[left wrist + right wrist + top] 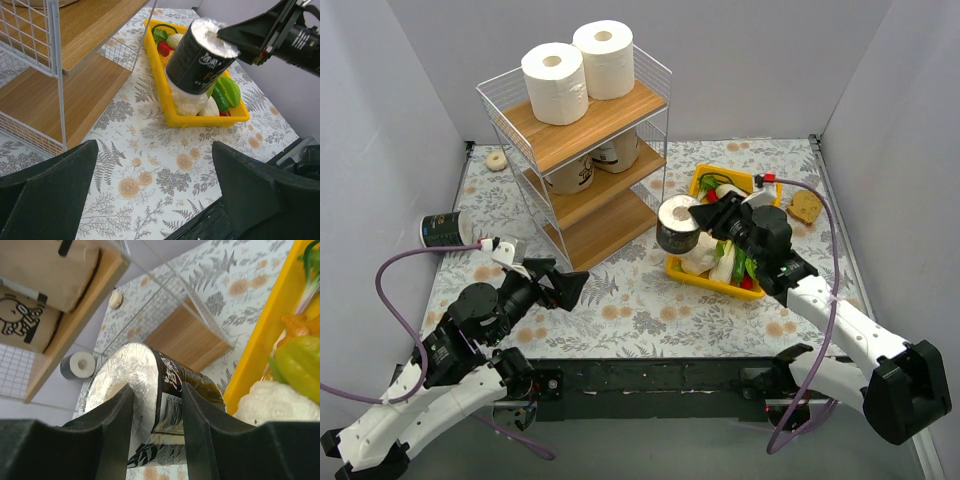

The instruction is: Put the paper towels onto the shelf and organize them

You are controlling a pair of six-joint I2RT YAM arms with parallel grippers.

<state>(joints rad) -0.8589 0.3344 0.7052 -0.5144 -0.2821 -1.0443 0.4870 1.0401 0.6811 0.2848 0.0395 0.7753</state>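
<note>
**Top view.** The shelf stands toward 11 o'clock on the table, with its back edge near the rear wall. 2 white rolls stand upright side by side on the top board. 2 tan rolls sit on the middle board. The right gripper is clamped on a black roll and holds it in the air. The roll is between the shelf's front right corner and the yellow bin at 2 o'clock. A second black roll lies on its side at 9 o'clock, close to the left wall. A small beige ring lies at 10 o'clock beside the shelf's left edge. The left gripper hovers at 7 o'clock with its fingers spread and nothing between them, just off the shelf's near corner. A wide band of floral table runs along the near edge.

**Left wrist view.** Both fingers sit far apart in the lower corners, with bare floral table between them. The shelf's wire side and 2 lower boards fill 10 o'clock. The black roll hangs tilted at 1 o'clock over the bin's left rim, gripped at its upper end. A strip of table separates the shelf's edge from the bin.

**Right wrist view.** The fingers are closed on the black roll's upper rim, one across its shiny end and the other on the printed wrapper. The tan rolls show at 10 o'clock and the second black roll at 9 o'clock. The bin's yellow edge is at 3 o'clock, and the bottom board's corner is at 1 o'clock.
</note>
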